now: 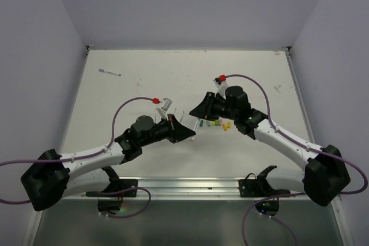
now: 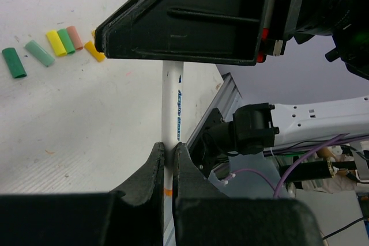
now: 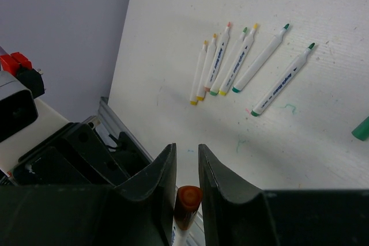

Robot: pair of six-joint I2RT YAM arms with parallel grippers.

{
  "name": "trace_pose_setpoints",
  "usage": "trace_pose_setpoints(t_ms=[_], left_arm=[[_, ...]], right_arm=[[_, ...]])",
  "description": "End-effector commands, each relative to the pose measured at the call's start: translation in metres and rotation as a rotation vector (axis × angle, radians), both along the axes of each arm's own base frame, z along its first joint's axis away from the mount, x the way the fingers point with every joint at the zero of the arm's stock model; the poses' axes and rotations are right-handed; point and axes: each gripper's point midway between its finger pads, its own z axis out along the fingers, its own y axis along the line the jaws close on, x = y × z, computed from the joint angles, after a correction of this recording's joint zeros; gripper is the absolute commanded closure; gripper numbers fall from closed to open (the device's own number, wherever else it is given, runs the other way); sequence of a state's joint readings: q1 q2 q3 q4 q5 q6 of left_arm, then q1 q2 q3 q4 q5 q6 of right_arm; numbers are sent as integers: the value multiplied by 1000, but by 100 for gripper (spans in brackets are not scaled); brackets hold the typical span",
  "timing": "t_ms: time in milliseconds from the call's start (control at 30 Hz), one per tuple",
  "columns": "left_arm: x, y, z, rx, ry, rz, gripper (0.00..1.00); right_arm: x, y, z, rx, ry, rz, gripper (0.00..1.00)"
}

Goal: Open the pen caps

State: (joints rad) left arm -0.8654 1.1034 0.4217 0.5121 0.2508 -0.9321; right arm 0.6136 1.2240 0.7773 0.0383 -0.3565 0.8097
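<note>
My left gripper (image 2: 169, 145) is shut on the white body of a pen (image 2: 174, 108) and holds it above the table. The pen's far end runs into my right gripper (image 2: 184, 27). In the right wrist view my right gripper (image 3: 187, 148) has its jaws closed against the pen's orange cap (image 3: 188, 200). The two grippers meet tip to tip at mid-table (image 1: 194, 122). Several loose pen caps (image 2: 57, 43), green, yellow and orange, lie in a row on the table. Several uncapped pens (image 3: 230, 61) lie side by side beyond the right gripper.
One more pen (image 1: 109, 72) lies alone at the table's far left. A green cap (image 3: 361, 129) sits at the right edge of the right wrist view. The metal rail (image 1: 190, 184) runs along the near table edge. Purple cables loop over both arms.
</note>
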Motion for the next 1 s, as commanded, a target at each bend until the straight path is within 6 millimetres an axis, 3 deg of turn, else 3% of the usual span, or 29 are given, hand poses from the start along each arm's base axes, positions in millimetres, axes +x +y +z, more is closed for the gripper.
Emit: trace_pose_setpoints(t_ms=[0, 67, 100, 133, 267, 400, 433, 767, 800, 867, 900, 967], left_arm=[[7, -6, 34, -71, -72, 14, 100], [6, -6, 35, -72, -70, 8, 100], [6, -7, 35, -73, -71, 6, 100], [5, -7, 35, -74, -71, 3, 100], [4, -5, 26, -54, -64, -1, 100], [0, -7, 24, -44, -88, -33, 51], [-1, -8, 21, -39, -87, -46, 47], [3, -31, 26, -63, -99, -118, 41], [3, -31, 26, -71, -96, -118, 44], [3, -34, 29, -94, -93, -124, 68], [4, -35, 26, -89, -83, -123, 100], [5, -35, 23, -89, -58, -116, 100]], right_arm=[[1, 0, -1, -2, -11, -6, 75], [1, 0, -1, -3, -15, -6, 82], [2, -1, -1, -5, -16, -12, 95], [2, -1, 0, -8, -19, -13, 100], [2, -4, 1, -23, -20, -24, 100], [-2, -2, 4, -6, -16, -5, 100], [-3, -2, 5, -1, -15, -1, 100], [-13, 9, 23, 88, -10, 54, 100], [-14, 9, 24, 88, -9, 56, 100], [-13, 8, 22, 84, -8, 52, 100], [-13, 8, 22, 82, -10, 50, 100], [-11, 8, 21, 78, -16, 41, 100]])
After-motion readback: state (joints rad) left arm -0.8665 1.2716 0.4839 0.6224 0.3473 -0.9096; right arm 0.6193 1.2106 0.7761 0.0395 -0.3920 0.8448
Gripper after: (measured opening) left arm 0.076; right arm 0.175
